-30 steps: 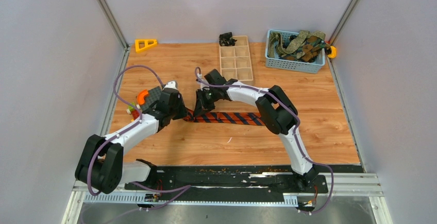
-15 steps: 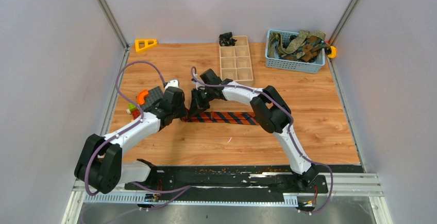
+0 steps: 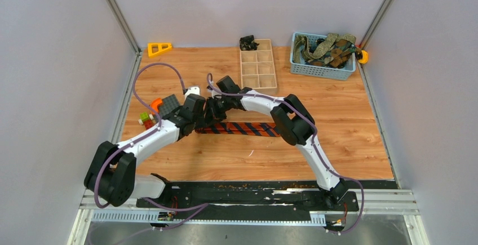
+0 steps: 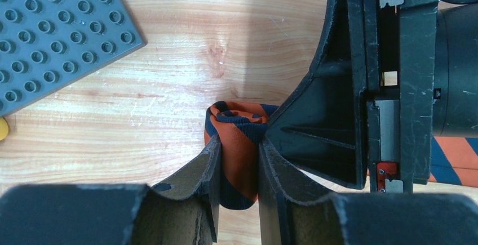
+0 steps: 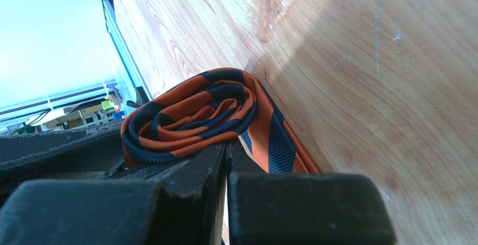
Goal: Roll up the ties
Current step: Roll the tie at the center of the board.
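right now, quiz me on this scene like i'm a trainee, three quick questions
1. True or false: the striped tie is fully rolled.
2. The left hand pinches: a) the striped tie b) nothing c) a spoon.
3. Where are the other ties?

Key: 1 false, a length lies flat on the table. 2 a. 3 in the blue basket, far right corner.

The left tool [image 4: 239, 160] and right tool [image 5: 225, 155] crowd the rolled end of the striped tie [image 3: 248, 128], blocking that end. Left of the tie sits a grey studded plate [image 3: 167, 105], and behind the tie a wooden tray [image 3: 258, 65]. Open desk [image 3: 225, 155] runs in front and right of the tie.
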`<state>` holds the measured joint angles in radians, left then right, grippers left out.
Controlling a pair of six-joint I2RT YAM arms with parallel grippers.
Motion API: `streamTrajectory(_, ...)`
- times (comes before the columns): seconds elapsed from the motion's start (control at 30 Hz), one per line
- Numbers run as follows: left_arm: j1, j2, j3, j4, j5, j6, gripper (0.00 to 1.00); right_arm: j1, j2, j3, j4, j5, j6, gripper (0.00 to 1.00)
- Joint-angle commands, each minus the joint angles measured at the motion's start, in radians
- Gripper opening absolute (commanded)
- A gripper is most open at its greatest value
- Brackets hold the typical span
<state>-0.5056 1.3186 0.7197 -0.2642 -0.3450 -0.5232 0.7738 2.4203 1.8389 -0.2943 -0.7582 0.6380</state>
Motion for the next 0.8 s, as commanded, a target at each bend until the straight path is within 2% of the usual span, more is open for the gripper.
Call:
streamTrajectory(0.0,-0.036,0.039,0.043,0.027,-0.002,0.003,0.09,0.018,-0.017,0.012,0.096,-0.05,0.022,0.04)
streamTrajectory(0.43,-0.082,0.143,0.057,0.061,-0.026,-0.007,0.08,-0.015,-0.089,-0.081,0.099,-0.038,-0.002,0.04)
streamTrajectory(0.77,-0.096,0.175,0.045,0.079,-0.026,-0.007,0.08,-0.039,-0.189,-0.138,0.018,0.017,-0.061,0.04)
